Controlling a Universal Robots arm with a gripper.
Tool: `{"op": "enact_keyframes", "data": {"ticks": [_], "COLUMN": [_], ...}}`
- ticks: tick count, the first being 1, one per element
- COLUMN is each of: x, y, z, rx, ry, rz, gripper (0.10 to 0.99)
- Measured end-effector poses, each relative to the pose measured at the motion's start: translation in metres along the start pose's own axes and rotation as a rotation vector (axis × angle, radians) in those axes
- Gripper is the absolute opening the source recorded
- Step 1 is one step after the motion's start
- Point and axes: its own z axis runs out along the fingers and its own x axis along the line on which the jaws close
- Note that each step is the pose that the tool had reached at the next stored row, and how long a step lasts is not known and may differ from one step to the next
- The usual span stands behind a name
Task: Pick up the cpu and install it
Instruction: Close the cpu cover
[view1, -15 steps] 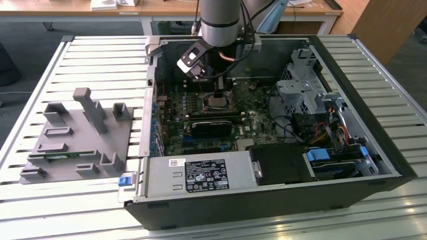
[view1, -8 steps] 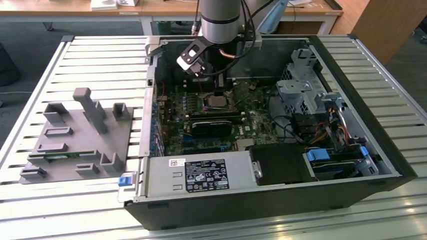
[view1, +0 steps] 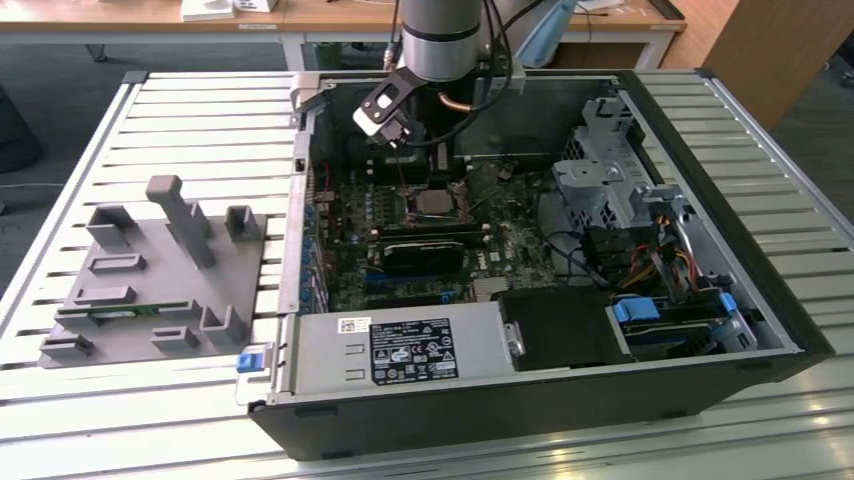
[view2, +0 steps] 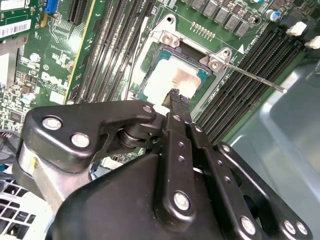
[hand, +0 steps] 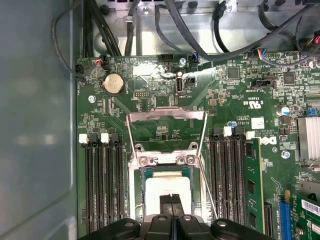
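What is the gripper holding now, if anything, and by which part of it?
Nothing, it seems. The gripper has its fingers shut together, tips over the cpu, which lies flat in its open socket.

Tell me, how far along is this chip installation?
Done: the cpu already sits in its socket. In hand: the end effector, shut, is right over it; contact is unclear. Left: the socket frame stands open, its lever unlatched.

Cpu (hand: 159, 186): square, silver-grey top, lying flat, seated in open motherboard socket (hand: 142, 175).
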Motion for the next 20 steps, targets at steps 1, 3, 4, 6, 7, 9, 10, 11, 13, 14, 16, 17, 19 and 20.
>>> {"op": "enact_keyframes", "data": {"ticks": [1, 3, 4, 6, 7, 9, 10, 11, 13, 14, 16, 17, 19, 20], "x": [0.0000, 0.0001, 0.0001, 0.0001, 0.0001, 0.0002, 0.0002, 0.0003, 0.0004, 0.0004, -0.0002, -0.0008, -0.0022, -0.0029], "y": [0.0001, 0.0003, 0.0003, 0.0005, 0.0007, 0.0009, 0.0011, 0.0013, 0.0016, 0.0017, 0.0018, 0.0018, 0.0019, 0.0019], "z": [-0.0010, -0.0042, -0.0061, -0.0097, -0.0116, -0.0164, -0.0193, -0.0227, -0.0285, -0.0298, -0.0300, -0.0300, -0.0301, -0.0301], "rx": [0.000, 0.000, 0.000, 0.000, 0.000, 0.000, 0.000, 0.000, 0.000, 0.000, 0.000, 0.000, 0.000, 0.000], "ry": [0.0000, 0.0002, 0.0001, -0.0001, 0.0000, 0.0000, 0.0001, 0.0001, 0.0000, 0.0000, 0.0002, 0.0002, 0.0000, 0.0000], "rz": [0.000, 0.000, 0.000, 0.000, 0.000, 0.000, 0.000, 0.000, 0.000, 0.000, 0.000, 0.000, 0.000, 0.000], "gripper": [0.106, 0.106, 0.106, 0.106, 0.106, 0.106, 0.106, 0.106, 0.106, 0.106, 0.106, 0.106, 0.106, 0.106]}}
